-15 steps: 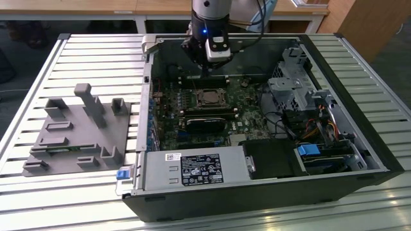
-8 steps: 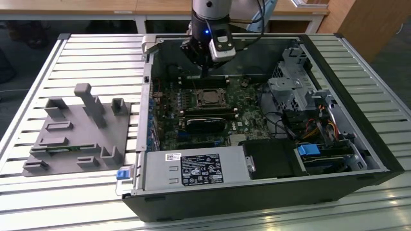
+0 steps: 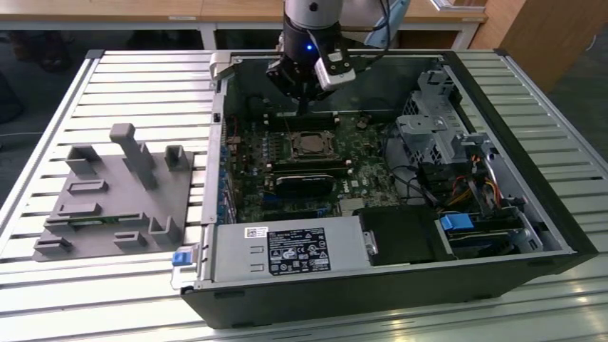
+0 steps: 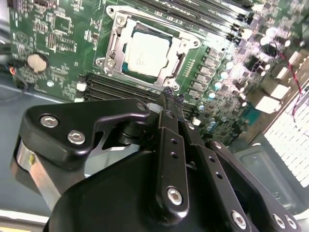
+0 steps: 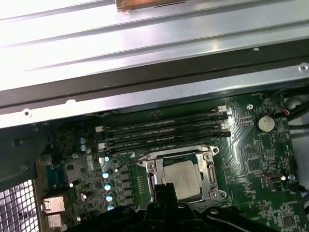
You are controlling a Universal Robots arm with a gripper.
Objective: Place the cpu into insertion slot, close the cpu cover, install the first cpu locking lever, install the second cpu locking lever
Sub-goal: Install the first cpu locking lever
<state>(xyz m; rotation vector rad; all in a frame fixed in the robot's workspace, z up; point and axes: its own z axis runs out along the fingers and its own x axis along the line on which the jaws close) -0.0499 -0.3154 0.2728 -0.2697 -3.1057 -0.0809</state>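
An open black computer case (image 3: 380, 292) lies on the slatted worktop (image 3: 142, 85); a grey fixture (image 3: 114, 206) rests beside it, by the worktop's edge at the exterior view's left.

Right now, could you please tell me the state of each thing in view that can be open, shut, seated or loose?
Chip: lying flat in the window of the cover.
Cover: down, flat around the chip.
End effector: shut, holding nothing, close to the cover.
Computer case: lying on its side, open, with the circuit board exposed.
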